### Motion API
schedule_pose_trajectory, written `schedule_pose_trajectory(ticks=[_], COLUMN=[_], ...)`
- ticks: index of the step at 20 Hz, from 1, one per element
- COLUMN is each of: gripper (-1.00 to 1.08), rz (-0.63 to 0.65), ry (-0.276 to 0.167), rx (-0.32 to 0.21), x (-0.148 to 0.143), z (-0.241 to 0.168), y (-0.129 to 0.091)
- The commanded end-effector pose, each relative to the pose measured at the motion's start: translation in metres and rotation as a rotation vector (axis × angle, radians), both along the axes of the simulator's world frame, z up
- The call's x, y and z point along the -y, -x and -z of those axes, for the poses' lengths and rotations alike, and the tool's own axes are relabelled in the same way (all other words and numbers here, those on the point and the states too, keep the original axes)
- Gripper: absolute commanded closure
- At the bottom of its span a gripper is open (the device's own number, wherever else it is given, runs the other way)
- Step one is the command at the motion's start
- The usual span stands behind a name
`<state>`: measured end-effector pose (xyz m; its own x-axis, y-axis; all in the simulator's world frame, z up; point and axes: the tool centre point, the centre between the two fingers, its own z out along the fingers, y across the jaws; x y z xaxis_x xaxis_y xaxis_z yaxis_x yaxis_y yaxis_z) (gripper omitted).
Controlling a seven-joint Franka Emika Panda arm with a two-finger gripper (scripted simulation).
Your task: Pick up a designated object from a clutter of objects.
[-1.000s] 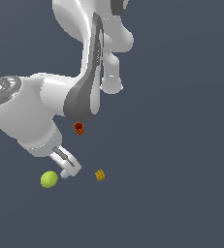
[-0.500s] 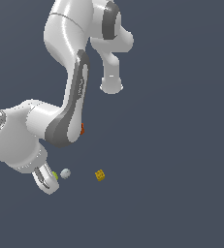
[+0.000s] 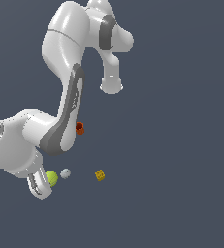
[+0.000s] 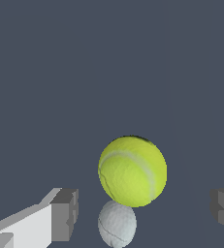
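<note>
The designated object, a yellow-green tennis ball (image 3: 52, 178) (image 4: 133, 170), lies low at the exterior view's left. My gripper (image 3: 41, 186) (image 4: 145, 213) is right at it, and the hand hides the ball's left side. In the wrist view the two fingers (image 4: 65, 213) stand wide apart with nothing gripped, and the tennis ball lies just ahead of the gap. The small grey ball (image 3: 65, 173) (image 4: 117, 224) touches or nearly touches the tennis ball and sits between the fingers. The rest of the clutter is a tiny yellow cube (image 3: 100, 175) and a red-orange cup (image 3: 79, 128).
My arm's large white links (image 3: 67, 43) fill the exterior view's upper left and pass just over the cup. Everything rests on a flat dark grey floor (image 3: 181, 145).
The hand has swung down and toward the exterior view's left. It went from above and right of the tennis ball to low beside it. The grey ball has come into view.
</note>
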<state>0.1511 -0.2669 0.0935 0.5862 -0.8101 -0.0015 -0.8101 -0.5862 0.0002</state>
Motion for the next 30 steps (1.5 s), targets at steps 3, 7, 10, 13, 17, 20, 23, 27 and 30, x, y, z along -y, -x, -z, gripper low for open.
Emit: schedule_pose_trajectory(ticks=[3,7,10,13,17,20,23,27,30], gripper=[-0.92,-0.92,-0.92,-0.92,-0.92,-0.92,1.08,1.08,1.08], rz=[0.002,0.003,0.004,0.006,0.006,0.006,0.006,0.006,0.006], ry=[0.000,0.000,0.001,0.001,0.001,0.001,0.001,0.001,0.001], rx=[0.000,0.000,0.001,0.001,0.001,0.001,0.001,0.001,0.001], x=[0.001,0.001,0.001,0.001,0.001,0.001,0.001,0.001,0.001], z=[0.001,0.011,0.027,0.044,0.054,0.052,0.052,0.052,0.052], y=[0.000,0.000,0.000,0.001,0.000,-0.001,-0.001,-0.001,-0.001])
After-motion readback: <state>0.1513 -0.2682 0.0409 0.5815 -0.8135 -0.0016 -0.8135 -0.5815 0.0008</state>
